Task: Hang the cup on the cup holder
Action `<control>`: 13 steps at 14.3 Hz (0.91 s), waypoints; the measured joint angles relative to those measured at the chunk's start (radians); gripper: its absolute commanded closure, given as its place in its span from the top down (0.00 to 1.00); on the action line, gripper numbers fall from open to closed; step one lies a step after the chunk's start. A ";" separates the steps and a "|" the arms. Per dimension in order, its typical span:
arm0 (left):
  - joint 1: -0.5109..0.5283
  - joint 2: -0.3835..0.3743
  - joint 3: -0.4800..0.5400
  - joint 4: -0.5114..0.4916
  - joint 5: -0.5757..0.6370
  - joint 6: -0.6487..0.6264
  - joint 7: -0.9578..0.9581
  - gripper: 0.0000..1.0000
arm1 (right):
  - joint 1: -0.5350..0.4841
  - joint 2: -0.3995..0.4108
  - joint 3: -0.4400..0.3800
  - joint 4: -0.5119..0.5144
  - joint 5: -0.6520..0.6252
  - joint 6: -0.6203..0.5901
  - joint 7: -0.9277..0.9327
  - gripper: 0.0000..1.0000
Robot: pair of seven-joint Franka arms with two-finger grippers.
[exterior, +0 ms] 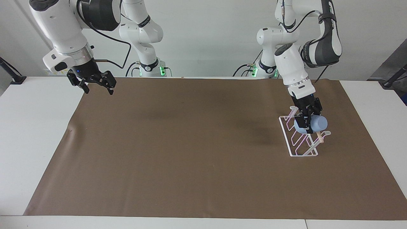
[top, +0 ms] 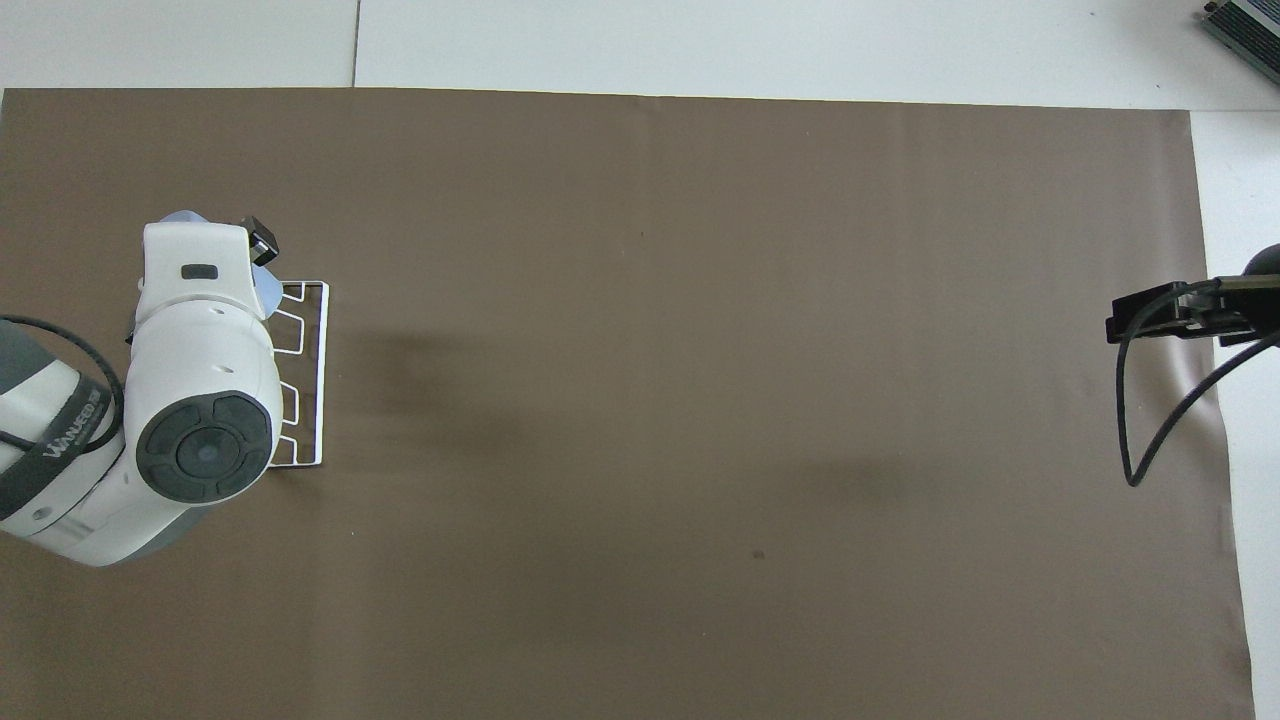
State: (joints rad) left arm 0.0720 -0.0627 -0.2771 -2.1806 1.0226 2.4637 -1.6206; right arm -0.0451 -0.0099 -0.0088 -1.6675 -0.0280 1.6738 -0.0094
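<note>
2 arms: left claw [exterior: 307,119] grips cup [exterior: 313,124] over cup holder [exterior: 299,140]; right claw [exterior: 95,83] open, waits; brown mat [exterior: 190,152].

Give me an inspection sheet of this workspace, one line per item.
Surface: white table under a brown mat.
Job's things: blue cup, lying sideways in the left gripper, over the white wire rack at the left arm's end.
Clutter: nothing seen.
Grippers: left shut on the cup; right gripper open, waiting over the mat's edge at its own end.
Cables: black cable looping off the right arm.
Surroundings: plain white wall.
</note>
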 measured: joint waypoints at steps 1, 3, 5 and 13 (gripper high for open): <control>0.000 -0.001 0.000 -0.002 0.001 0.001 -0.002 0.00 | 0.000 -0.002 0.000 -0.001 0.000 0.001 0.000 1.00; 0.000 -0.002 0.000 -0.002 0.009 0.001 -0.004 0.00 | 0.000 -0.005 0.000 -0.003 0.000 0.001 0.000 1.00; 0.000 -0.001 0.003 0.003 0.026 -0.002 -0.016 0.00 | 0.000 -0.007 0.000 -0.007 0.000 0.001 0.000 1.00; 0.000 0.010 -0.003 0.029 0.060 -0.046 -0.020 0.00 | 0.000 -0.007 0.000 -0.010 0.000 0.001 0.000 1.00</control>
State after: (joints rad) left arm 0.0716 -0.0526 -0.2797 -2.1518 1.0826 2.4179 -1.6401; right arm -0.0448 -0.0165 -0.0088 -1.6774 -0.0280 1.6745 -0.0094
